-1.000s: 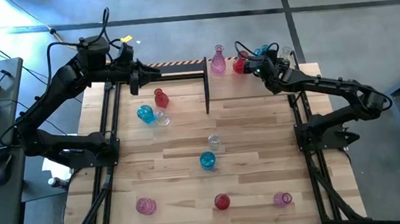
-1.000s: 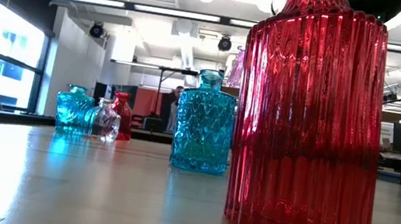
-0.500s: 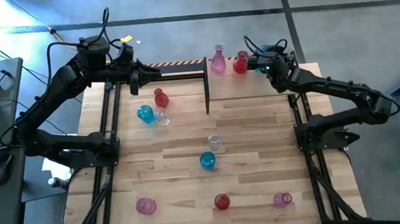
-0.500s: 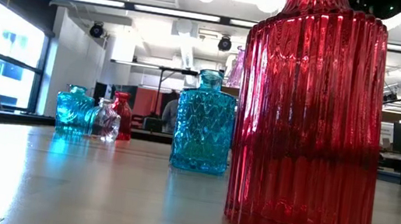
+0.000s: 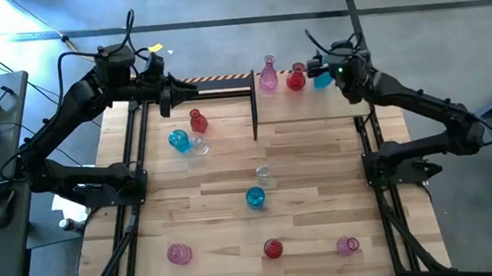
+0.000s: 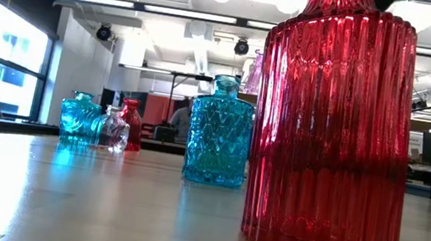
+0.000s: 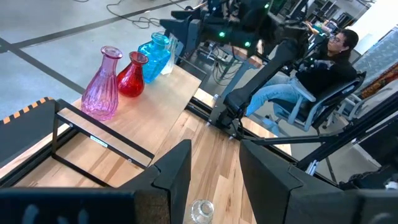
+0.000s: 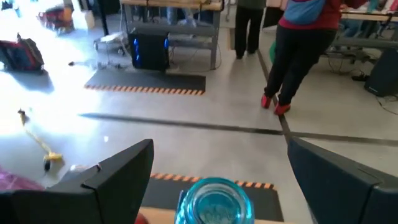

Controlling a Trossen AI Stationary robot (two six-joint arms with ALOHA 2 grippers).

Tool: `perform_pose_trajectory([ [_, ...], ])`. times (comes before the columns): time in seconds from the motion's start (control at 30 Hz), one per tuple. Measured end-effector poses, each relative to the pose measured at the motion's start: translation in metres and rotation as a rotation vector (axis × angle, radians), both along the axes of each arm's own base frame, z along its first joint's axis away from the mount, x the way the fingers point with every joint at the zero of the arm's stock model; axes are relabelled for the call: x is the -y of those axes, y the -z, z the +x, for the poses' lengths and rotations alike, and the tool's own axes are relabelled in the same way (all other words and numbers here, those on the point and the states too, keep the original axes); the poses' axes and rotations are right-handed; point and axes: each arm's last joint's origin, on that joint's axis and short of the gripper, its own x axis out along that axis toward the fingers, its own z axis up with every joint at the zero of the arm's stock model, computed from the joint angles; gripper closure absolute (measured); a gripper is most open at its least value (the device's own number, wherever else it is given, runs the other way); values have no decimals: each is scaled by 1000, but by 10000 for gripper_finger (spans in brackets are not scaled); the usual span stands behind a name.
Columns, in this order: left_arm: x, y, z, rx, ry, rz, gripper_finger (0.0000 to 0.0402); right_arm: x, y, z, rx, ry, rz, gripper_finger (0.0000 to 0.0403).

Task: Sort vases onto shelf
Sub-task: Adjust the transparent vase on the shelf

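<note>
Vase sorting: right arm at shelf with blue bottle

Tabletop [image 5: 320, 163] carries most of the vases scattered loose: a turquoise, clear and red trio [image 5: 188, 136] near the left arm, a clear one and a blue one mid-board, three along the near edge (pink, red, pink). In the low view a ribbed red vase [image 6: 334, 129] looms closest, a patterned blue bottle [image 6: 219, 131] behind it.

Shelf [image 5: 341, 103], paler board at the far right corner, holds a row along its back edge: tall pink vase [image 5: 267, 74], red vase [image 5: 295, 78], turquoise bottle [image 5: 322, 79]. Placement in a line reads as the sort so far, colours side by side.

Right gripper [image 5: 331, 68] sits at the turquoise bottle; the wrist view shows its fingers [image 8: 118, 171] spread wide either side of the bottle's mouth [image 8: 214, 199], not pinching it. Judgement: bottle stands on the shelf on its own.

Left gripper [image 5: 179, 92] hovers by the shelf's black frame, fingers [image 7: 177, 171] part-spread, empty, apparently waiting
</note>
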Motion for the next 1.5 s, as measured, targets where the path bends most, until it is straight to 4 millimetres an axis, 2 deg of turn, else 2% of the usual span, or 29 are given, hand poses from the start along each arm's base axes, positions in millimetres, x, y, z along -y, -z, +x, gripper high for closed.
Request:
perform_pose_trajectory([
  [0.13,0,0,0,0,0,0,275,-6,-15,-7,-16,-22,82,56],
  [0.3,0,0,0,0,0,0,275,-17,-29,-20,-51,-56,225,84],
  [0.47,0,0,0,0,0,0,275,-29,-34,-35,-84,-69,394,103],
  [0.67,0,0,0,0,0,0,275,-37,-26,-44,-99,-27,549,108],
  [0.93,0,0,0,0,0,0,275,-38,-19,-46,-121,43,620,118],
  [1.17,0,0,0,0,0,0,275,-34,-11,-43,-139,108,670,169],
  [1.5,0,0,0,0,0,0,275,-18,2,-35,-192,191,721,249],
])
